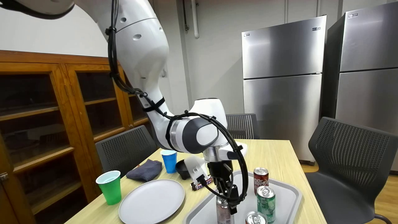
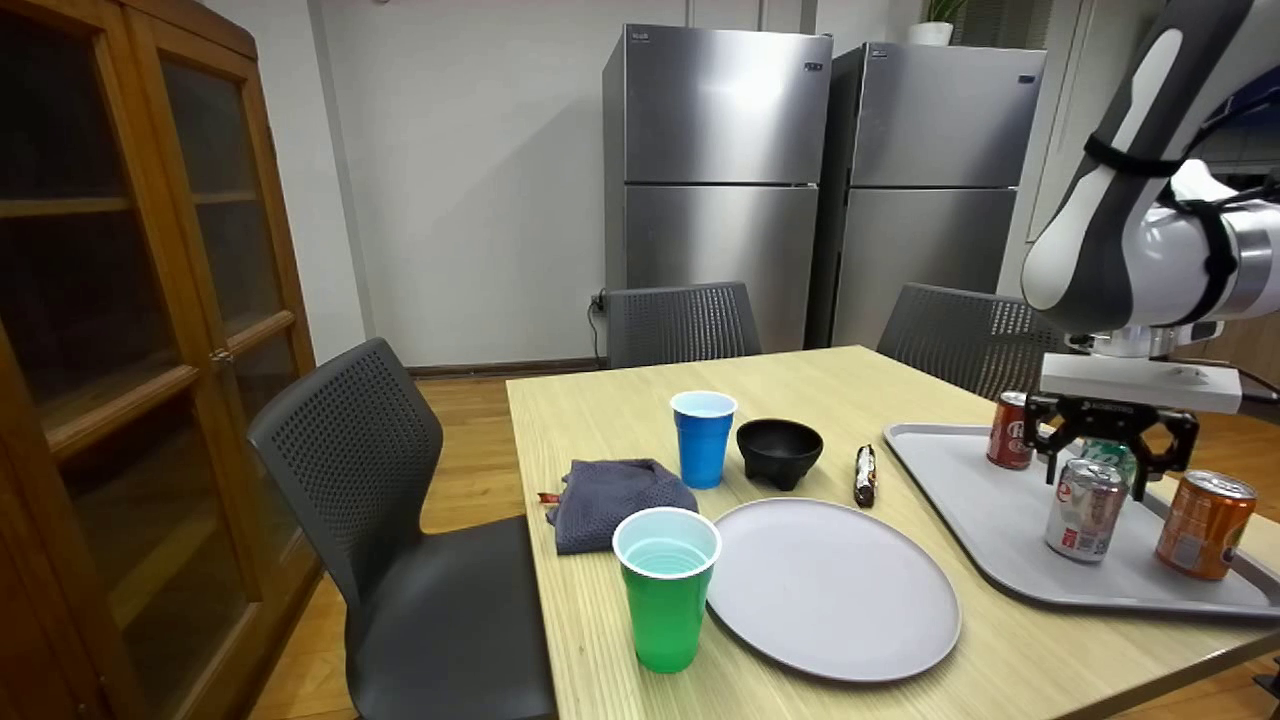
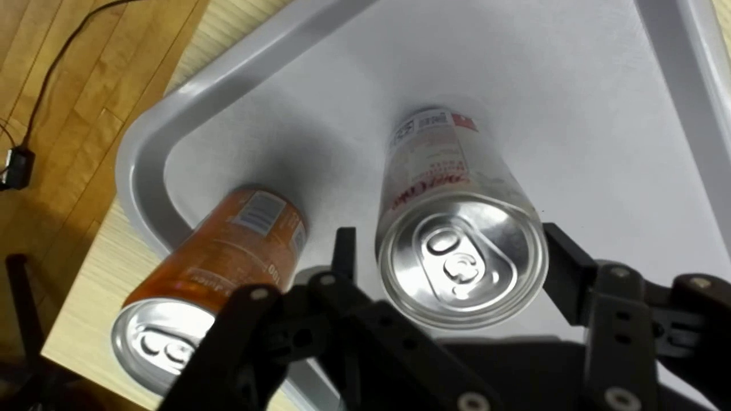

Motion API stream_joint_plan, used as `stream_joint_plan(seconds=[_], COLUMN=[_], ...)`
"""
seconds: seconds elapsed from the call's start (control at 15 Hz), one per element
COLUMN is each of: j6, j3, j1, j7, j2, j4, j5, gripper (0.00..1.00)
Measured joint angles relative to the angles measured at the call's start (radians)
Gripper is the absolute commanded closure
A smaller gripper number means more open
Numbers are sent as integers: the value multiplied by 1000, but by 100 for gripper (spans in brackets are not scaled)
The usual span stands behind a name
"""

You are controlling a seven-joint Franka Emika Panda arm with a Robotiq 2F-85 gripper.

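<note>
A silver Diet Coke can [image 3: 434, 148] stands upright on the grey tray [image 3: 594, 131]. My gripper [image 3: 451, 251] straddles its top, open. In the wrist view a gap shows between the left finger [image 3: 344, 254] and the can; the right finger [image 3: 571, 274] is close against its rim, and I cannot tell whether it touches. An exterior view has the same can [image 2: 1085, 515] below the gripper [image 2: 1095, 480]. Left of it in the wrist view is an orange can [image 3: 228, 245], partly hidden by the gripper. A dark red can [image 1: 261, 179] and a green can [image 1: 266, 203] share the tray.
Beside the tray lie a round grey plate [image 2: 830, 590] and a wrapped candy bar [image 2: 865, 475]. Farther off are a black bowl [image 2: 779, 450], a blue cup [image 2: 703, 440], a green cup [image 2: 667, 600] and a dark cloth [image 2: 620, 500]. Chairs surround the table.
</note>
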Motion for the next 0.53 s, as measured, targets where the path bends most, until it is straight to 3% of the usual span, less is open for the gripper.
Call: stream_joint_plan(seconds=[0.07, 0.13, 0.53], j6=[0, 0, -1], j3=[0, 0, 0], j1=[0, 0, 1], j7=[0, 0, 0], j2=[4, 7, 9], j4=[3, 7, 11], j5=[0, 0, 0], gripper=[59, 61, 61])
